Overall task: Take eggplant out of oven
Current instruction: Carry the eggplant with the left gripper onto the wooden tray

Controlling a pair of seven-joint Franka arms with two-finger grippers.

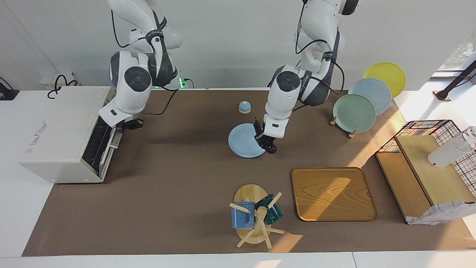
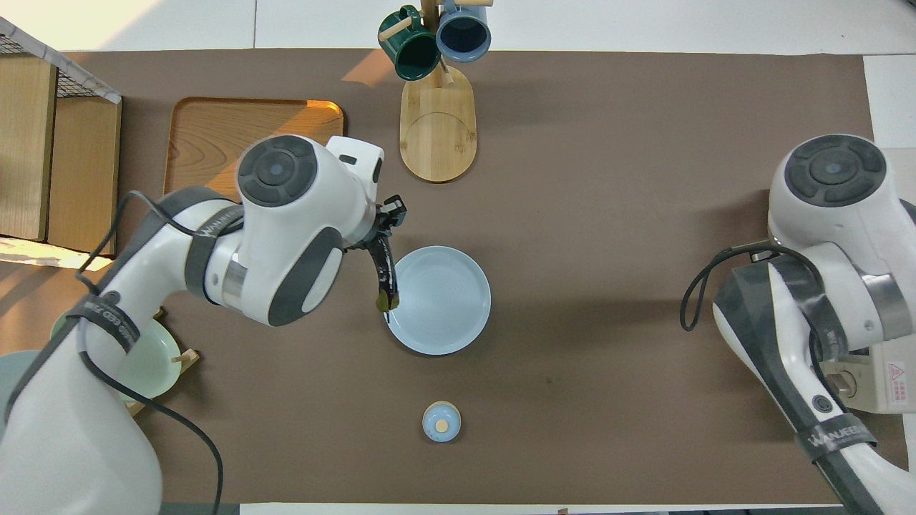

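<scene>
Presently the left end effector (image 1: pixel 268 143) pinches the eggplant (image 2: pixel 384 275), long axis running toward the robots, over the plate's (image 1: pixel 240 147) edge.

Lab kitchen mock-up: oven (image 1: pixel 63 137) and plates (image 1: pixel 354 112) on a papered table (image 1: pixel 167 208).
</scene>
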